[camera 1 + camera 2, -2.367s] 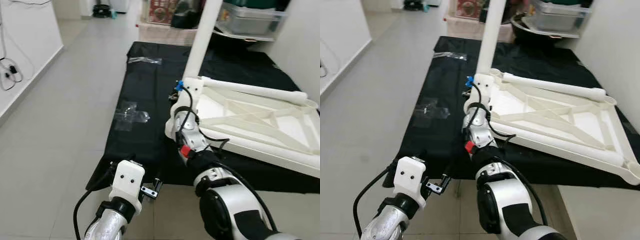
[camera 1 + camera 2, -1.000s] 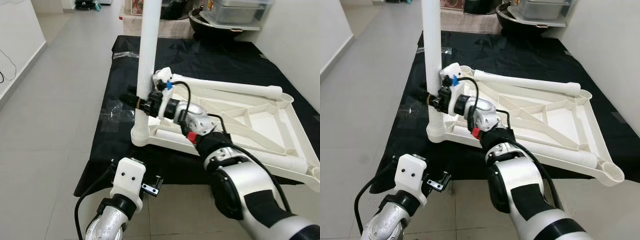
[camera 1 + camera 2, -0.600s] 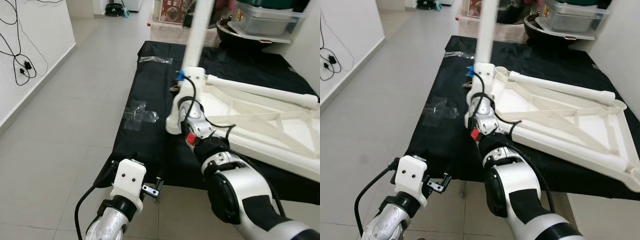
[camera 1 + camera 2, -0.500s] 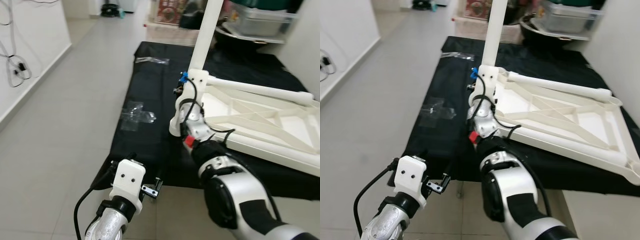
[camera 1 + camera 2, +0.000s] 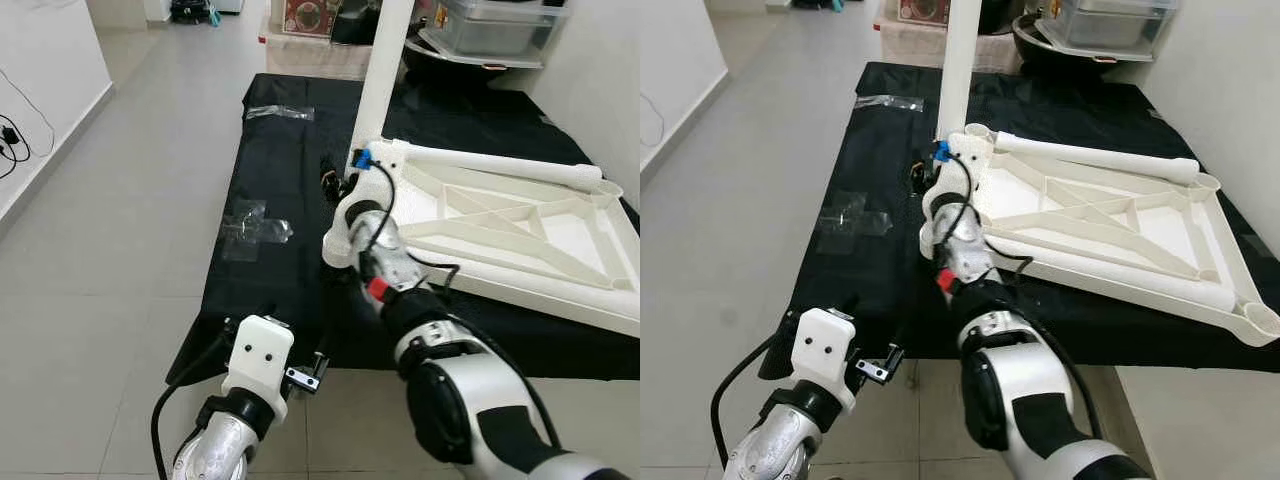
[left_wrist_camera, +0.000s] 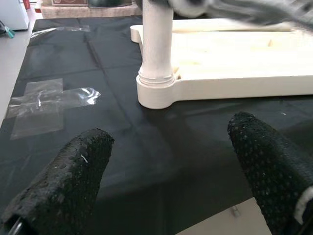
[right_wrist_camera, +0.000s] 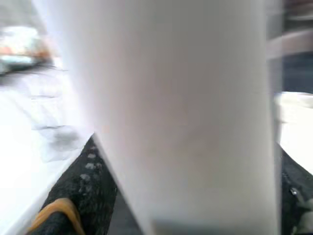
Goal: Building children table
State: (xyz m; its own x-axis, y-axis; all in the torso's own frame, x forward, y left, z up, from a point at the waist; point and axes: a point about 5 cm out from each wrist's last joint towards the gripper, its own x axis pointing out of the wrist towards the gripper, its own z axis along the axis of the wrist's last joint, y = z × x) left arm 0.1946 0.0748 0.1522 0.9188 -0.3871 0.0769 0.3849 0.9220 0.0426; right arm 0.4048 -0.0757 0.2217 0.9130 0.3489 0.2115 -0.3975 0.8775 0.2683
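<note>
On the black mat, right pincer grips the upright leg; left pincer wide.

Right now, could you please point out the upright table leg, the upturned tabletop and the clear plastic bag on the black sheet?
upright table leg (image 5: 378, 75), left eye view, on its white shaft.
upturned tabletop (image 5: 1060, 196), right eye view, on a rib of its underside.
clear plastic bag (image 5: 250, 222), left eye view, on the crumpled film.

White tabletop lies upside down on a black sheet; one white leg stands upright at its near-left corner.
</note>
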